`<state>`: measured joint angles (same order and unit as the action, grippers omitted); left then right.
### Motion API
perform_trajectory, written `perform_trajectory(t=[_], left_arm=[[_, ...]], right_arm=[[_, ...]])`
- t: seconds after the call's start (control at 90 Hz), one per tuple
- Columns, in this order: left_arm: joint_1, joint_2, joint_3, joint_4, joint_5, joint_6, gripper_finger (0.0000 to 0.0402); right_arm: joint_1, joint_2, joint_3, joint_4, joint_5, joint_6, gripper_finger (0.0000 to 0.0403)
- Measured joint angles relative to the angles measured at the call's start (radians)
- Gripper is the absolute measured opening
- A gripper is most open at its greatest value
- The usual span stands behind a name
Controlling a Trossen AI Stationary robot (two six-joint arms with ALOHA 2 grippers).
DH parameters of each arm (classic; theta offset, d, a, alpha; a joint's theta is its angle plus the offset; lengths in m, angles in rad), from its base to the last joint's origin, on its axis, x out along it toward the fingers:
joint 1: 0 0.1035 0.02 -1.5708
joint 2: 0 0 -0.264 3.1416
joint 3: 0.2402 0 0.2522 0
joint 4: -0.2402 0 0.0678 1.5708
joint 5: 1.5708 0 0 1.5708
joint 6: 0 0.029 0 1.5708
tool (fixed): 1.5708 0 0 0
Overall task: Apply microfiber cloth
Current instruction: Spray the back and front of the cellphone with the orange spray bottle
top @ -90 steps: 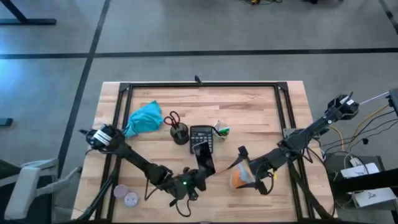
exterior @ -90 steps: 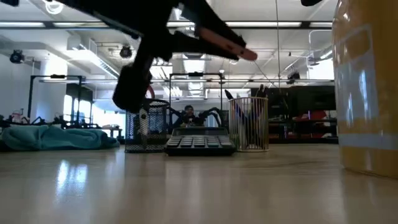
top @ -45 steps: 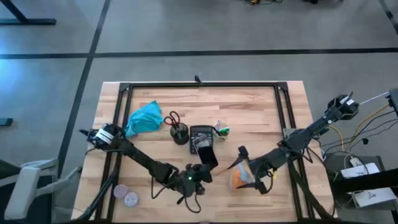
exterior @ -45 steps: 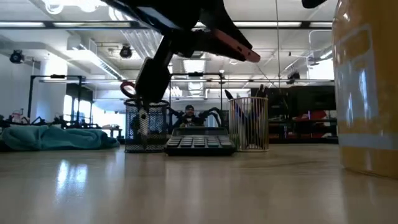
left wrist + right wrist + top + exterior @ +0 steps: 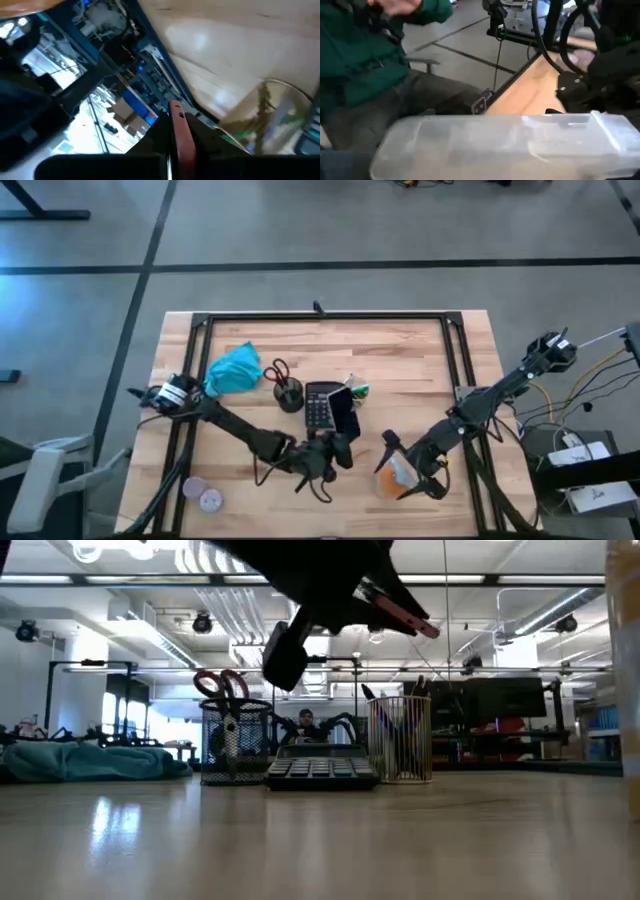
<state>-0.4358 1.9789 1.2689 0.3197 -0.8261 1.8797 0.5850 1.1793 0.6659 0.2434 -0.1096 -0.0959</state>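
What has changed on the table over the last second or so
The left gripper has shifted slightly toward the middle, now near the black calculator. The right gripper, holding the orange spray bottle, drew slightly toward the front edge. The microfiber cloth, scissors holder and wire cup stayed put; nothing was picked up or released.

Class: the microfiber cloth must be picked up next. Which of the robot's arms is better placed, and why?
Left. The microfiber cloth lies on the left arm's side; the left gripper holds a phone, while the right gripper holds the orange spray bottle.
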Motion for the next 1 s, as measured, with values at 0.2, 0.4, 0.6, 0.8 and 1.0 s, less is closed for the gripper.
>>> perform_trajectory(t=[0.2,0.4,0.6,0.8,1.0], left_arm=[[0.0,0.025,0.039,0.001,-0.001,-0.005,0.0012],[0.007,0.027,0.042,0.002,0.04,0.0,0.0012],[0.021,0.028,0.042,0.045,0.086,0.039,0.0012],[0.028,0.03,0.047,0.064,0.085,0.048,0.0012],[0.028,0.031,0.047,0.064,0.085,0.043,0.0012]], right_arm=[[-0.012,-0.048,-0.001,0.0,0.068,-0.075,0.0355],[-0.01,-0.19,-0.007,-0.113,0.099,-0.053,0.0355],[-0.009,-0.257,-0.066,-0.066,0.102,-0.028,0.0355],[-0.01,-0.16,-0.088,0.031,0.136,-0.023,0.0355],[-0.02,-0.083,-0.07,0.079,0.137,-0.021,0.0355]])
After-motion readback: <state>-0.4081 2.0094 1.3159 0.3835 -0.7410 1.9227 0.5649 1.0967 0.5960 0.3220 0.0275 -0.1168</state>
